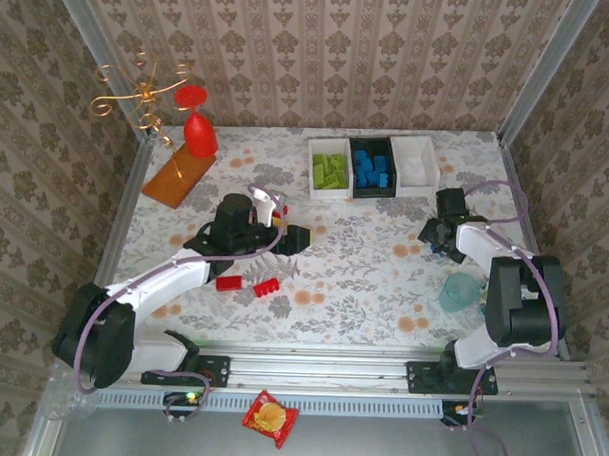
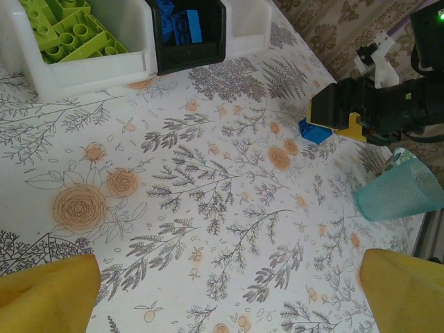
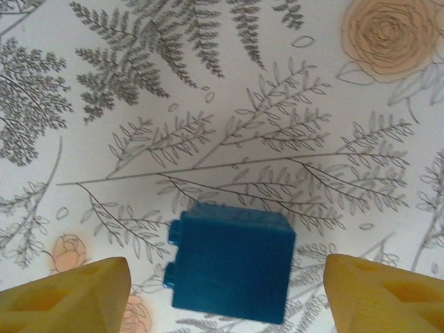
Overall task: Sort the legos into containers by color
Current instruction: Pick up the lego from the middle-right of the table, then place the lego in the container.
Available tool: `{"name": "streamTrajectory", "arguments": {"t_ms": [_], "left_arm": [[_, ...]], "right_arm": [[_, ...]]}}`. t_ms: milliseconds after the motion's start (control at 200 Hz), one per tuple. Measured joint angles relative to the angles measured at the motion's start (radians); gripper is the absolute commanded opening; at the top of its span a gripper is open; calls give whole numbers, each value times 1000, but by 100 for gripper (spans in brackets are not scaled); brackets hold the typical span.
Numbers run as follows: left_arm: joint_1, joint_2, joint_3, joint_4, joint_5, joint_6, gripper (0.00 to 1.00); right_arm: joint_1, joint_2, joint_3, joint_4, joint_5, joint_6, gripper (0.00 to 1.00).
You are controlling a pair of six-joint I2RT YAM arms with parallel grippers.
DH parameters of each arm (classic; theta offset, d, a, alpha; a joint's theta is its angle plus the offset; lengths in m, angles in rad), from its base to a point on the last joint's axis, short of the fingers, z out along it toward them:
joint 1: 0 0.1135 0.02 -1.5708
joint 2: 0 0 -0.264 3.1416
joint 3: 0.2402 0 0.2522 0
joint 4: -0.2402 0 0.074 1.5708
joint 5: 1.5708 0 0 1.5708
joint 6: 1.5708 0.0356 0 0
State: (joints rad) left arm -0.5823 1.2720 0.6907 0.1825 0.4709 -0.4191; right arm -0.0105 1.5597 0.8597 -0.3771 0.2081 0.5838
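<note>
Three bins stand in a row at the back: a white bin [image 1: 329,172] of lime green legos [image 2: 66,31], a black bin [image 1: 372,168] of blue legos [image 2: 182,21], and a bare white bin [image 1: 417,160]. Three red legos [image 1: 229,281] [image 1: 265,286] lie on the table near the left arm. My left gripper [image 1: 296,238] [image 2: 229,298] hangs open over bare cloth. My right gripper [image 1: 434,238] [image 3: 225,281] is open and low over a blue lego [image 3: 229,263] [image 2: 316,132], which lies on its side between the yellow fingers [image 3: 69,295], not touching them.
A teal cup [image 1: 462,292] [image 2: 399,194] stands close beside the right arm. An orange wedge block [image 1: 176,176], a red cone figure [image 1: 199,134] and a gold wire ornament [image 1: 139,92] occupy the back left. A red snack packet [image 1: 270,417] lies below the table's front rail.
</note>
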Motion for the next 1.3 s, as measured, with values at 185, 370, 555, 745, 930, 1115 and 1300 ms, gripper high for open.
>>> {"name": "streamTrajectory", "arguments": {"t_ms": [185, 370, 555, 745, 930, 1115, 1300], "left_arm": [[2, -5, -4, 5, 5, -8, 97], [8, -16, -5, 5, 7, -8, 97], [16, -22, -9, 6, 9, -8, 97], [22, -22, -10, 7, 14, -8, 97], [31, -22, -11, 8, 15, -8, 97], [48, -22, -14, 8, 10, -8, 97], [54, -24, -17, 4, -5, -8, 97]], "right_arm": [[-2, 65, 46, 3, -24, 4, 70], [-10, 124, 80, 7, -45, 18, 63], [-10, 162, 94, 12, -63, 26, 53], [6, 164, 109, 21, -75, 14, 42], [141, 156, 163, 38, -92, -13, 40], [271, 169, 323, 100, -119, -23, 41], [274, 328, 567, 193, -119, -23, 43]]}}
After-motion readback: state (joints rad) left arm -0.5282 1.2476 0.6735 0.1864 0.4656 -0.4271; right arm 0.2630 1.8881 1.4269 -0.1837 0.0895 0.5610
